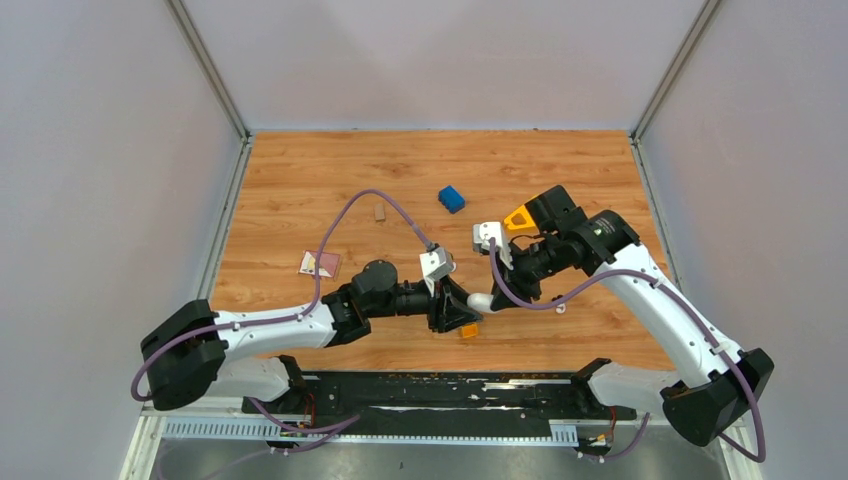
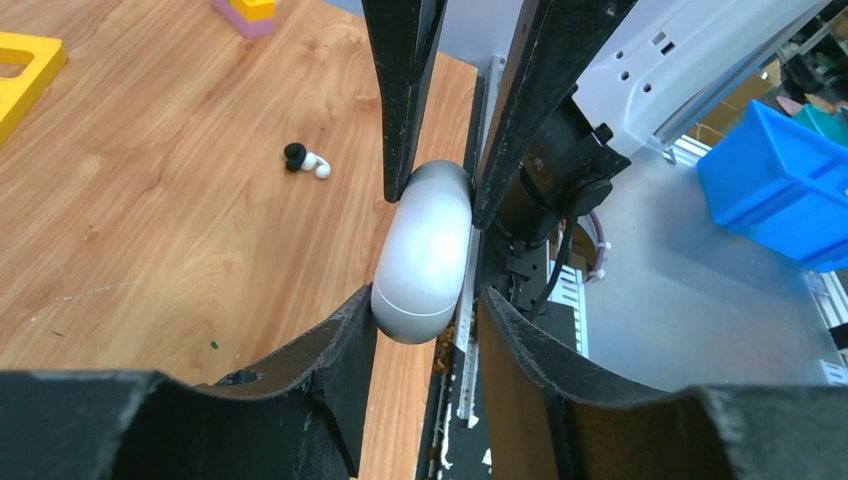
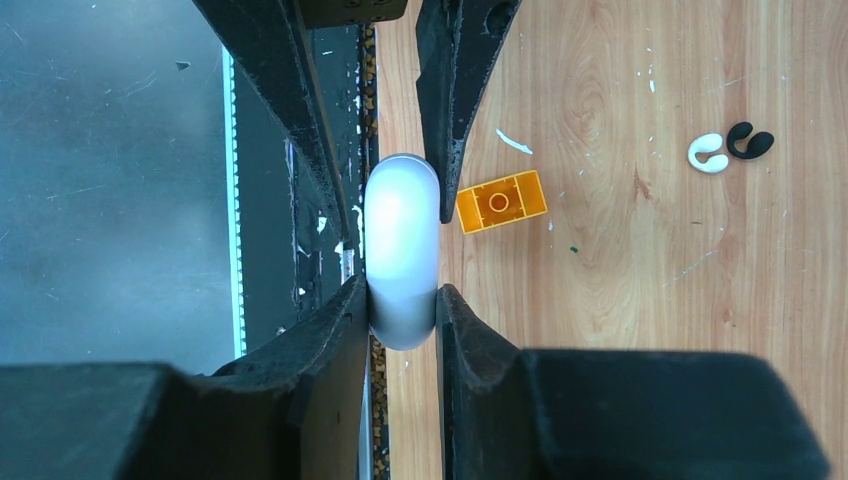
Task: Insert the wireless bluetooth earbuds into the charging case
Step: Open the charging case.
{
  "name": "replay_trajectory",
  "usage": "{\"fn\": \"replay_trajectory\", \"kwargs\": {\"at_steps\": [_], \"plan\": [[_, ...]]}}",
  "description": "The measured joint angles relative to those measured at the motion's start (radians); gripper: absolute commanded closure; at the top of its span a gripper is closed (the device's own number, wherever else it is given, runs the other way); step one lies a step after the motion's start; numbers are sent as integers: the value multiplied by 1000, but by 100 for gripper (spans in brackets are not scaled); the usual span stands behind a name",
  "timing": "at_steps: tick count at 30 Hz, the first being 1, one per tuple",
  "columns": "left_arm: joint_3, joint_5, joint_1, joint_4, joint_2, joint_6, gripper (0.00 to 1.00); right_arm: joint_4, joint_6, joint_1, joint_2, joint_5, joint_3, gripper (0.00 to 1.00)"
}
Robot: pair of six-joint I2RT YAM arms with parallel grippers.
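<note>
My left gripper [image 2: 425, 303] is closing on the charging case [image 2: 425, 225], a finger at each flat side. The right gripper [image 3: 400, 292] is clamped on the same case from the opposite end. The two pairs of fingers come at it tip to tip, the right set only as far apart as the case is thick, the left set wider. Between them the case is held on edge above the near edge of the wooden table [image 3: 620, 330], and in neither wrist view does it touch the wood.

The lid looks shut, since I see one smooth white pebble with no gap and none of the inside. I read this as the step of getting the case open, with no earbud loaded yet. The next move calls for one gripper to hold the base firmly while the other shifts to the lid seam and levers it up. The shell is slick and could squirt out if the grips fight each other.

An orange block [image 3: 501, 201] lies just beside the case. The wireless bluetooth earbuds [image 3: 709, 152] lie well apart from it on the wood, a white curl and a black curl side by side.
</note>
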Motion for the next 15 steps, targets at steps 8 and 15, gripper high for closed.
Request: {"fn": "replay_trajectory", "kwargs": {"at_steps": [8,15], "plan": [[0,21,6,25,20,-12,72,-8,0,1,-11,2,-8,85],[0,45,8,47,44,-9,92,-15,1,1,-11,6,-15,75]]}}
